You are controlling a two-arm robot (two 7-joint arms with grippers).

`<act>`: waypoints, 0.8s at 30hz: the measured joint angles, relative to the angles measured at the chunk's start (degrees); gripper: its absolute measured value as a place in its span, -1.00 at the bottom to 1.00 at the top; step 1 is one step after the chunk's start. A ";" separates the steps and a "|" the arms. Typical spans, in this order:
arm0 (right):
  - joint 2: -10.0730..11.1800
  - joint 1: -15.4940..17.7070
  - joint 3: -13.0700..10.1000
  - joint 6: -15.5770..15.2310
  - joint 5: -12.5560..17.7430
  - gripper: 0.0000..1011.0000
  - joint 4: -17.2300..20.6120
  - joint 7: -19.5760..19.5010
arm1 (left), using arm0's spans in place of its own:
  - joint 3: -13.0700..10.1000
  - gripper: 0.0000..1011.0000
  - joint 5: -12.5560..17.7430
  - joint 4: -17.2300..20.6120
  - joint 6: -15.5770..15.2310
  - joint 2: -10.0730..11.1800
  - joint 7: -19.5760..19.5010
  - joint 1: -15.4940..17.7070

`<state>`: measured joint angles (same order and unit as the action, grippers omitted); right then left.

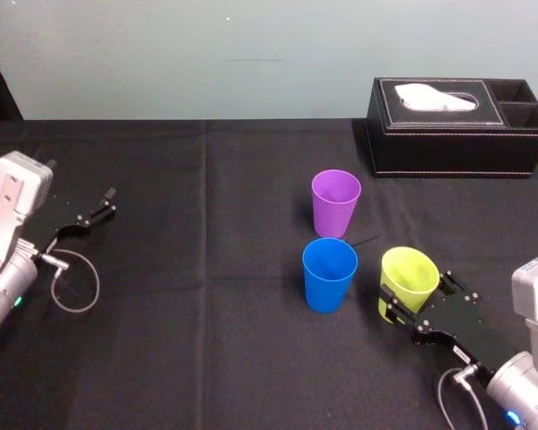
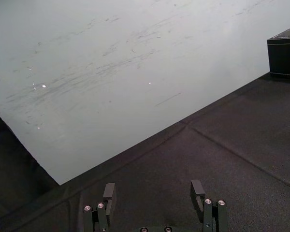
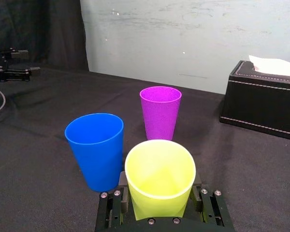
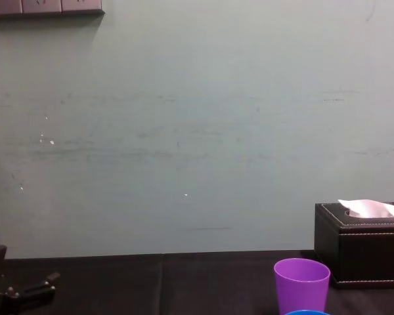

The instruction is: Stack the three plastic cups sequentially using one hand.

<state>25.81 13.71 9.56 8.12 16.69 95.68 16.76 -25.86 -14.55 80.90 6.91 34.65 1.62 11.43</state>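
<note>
Right claw [image 1: 418,294] worked at the near right of the counter [image 1: 197,340]. It was clenched low on the yellow-green cup [image 1: 411,273], with its fingers [image 3: 123,181] lying against both sides. The cup looked to be standing on the cloth (not certain from these angles).

The blue cup [image 1: 329,273] stood just to its left, apart from it. The purple cup [image 1: 335,202] stood farther off, behind the blue one. All three were upright, mouths up, none nested. A tissue box [image 1: 448,125] sat at the far right. Left claw [image 1: 97,213] was parked at the far left, spread and empty.

Judged step: the first pick, grip made, no stacking done. The next move called for a straight lift above the blue rim, a short carry left, centring over that mouth, then lowering and letting go.
</note>
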 joint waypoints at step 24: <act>1.53 -12.04 -1.83 -14.13 4.95 0.45 6.65 3.49 | 0.00 1.00 0.00 0.00 0.00 0.00 0.00 0.00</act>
<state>27.34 1.67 7.73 -6.00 21.63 102.33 20.25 -25.86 -14.55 80.90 6.91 34.65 1.62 11.43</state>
